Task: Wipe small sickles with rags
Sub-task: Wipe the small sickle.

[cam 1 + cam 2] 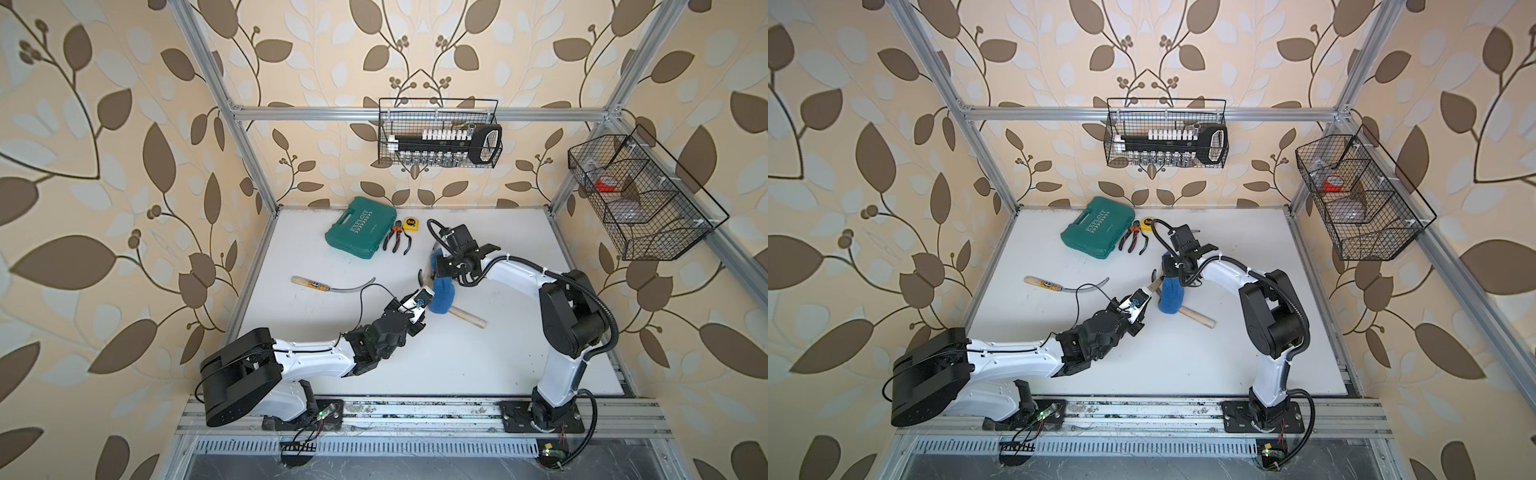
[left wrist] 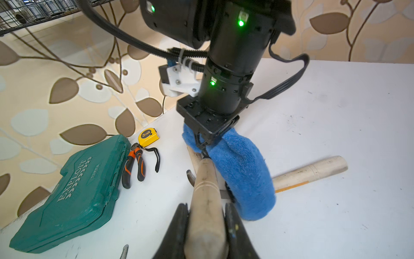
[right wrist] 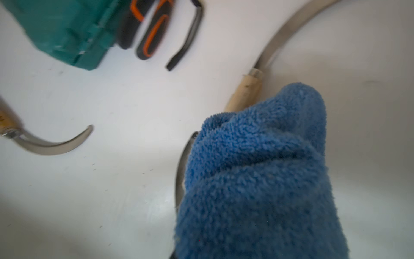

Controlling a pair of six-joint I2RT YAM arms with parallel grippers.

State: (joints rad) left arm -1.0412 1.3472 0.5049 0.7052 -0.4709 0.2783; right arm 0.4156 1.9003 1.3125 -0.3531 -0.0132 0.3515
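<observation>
Left wrist view, left tool point(image 2: 206, 222) clamped on a sickle point(image 2: 205, 179) handle, right tool point(image 2: 201, 144) pinching the blue rag point(image 2: 244, 177) right beside it

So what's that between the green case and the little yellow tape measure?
Those are pliers with orange-and-black handles, head close to the tape measure, alongside the teal case. Clearest in the left wrist view; both top views show it too.
</observation>
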